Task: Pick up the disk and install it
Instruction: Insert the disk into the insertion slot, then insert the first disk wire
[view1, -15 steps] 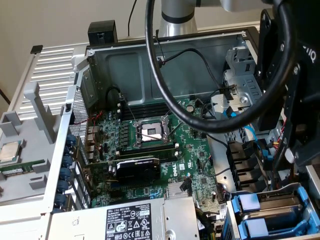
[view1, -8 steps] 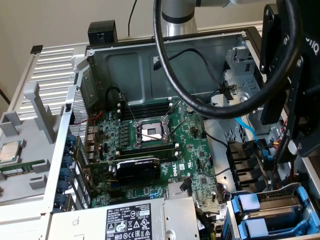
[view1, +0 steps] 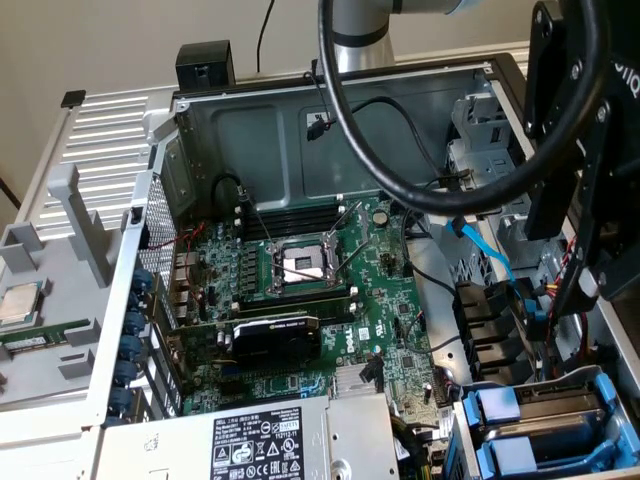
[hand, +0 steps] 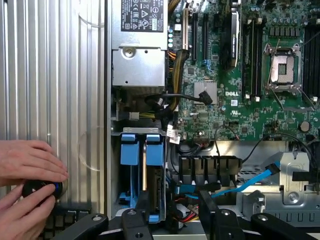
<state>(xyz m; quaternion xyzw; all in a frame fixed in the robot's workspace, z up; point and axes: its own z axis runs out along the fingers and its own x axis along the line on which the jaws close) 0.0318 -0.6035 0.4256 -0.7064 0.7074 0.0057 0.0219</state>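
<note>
Directly ahead of the hand (hand: 173, 202), in the drive cage (hand: 116, 200) at the corner of the open computer case, the disk (hand: 144, 170) stood edge-on in its blue carrier frame. Its label was hidden; only a thin metal edge between two pale blue front tabs could be made out, and whether those tabs belonged to one carrier or two could not be told. The black fingers (hand: 141, 212) of the hand ran out of frame at their roots. They stood well apart, with nothing gripped between them and no contact with the disk, which lay close beneath the gap, nearer one finger than the other.

Beyond the hand lay the motherboard (hand: 240, 100) and, beside the cage, the power-supply box (hand: 138, 55). Off to the far side of the cage from the hand, a person's hands (hand: 27, 162), cropped at the wrists, rested on a ribbed silver panel (hand: 75, 75). They covered most of a round black object (hand: 37, 189) with a blue rim, too hidden to identify. In the exterior view a thick black cable loop (view1: 337, 105) masked part of the case's rear wall.
</note>
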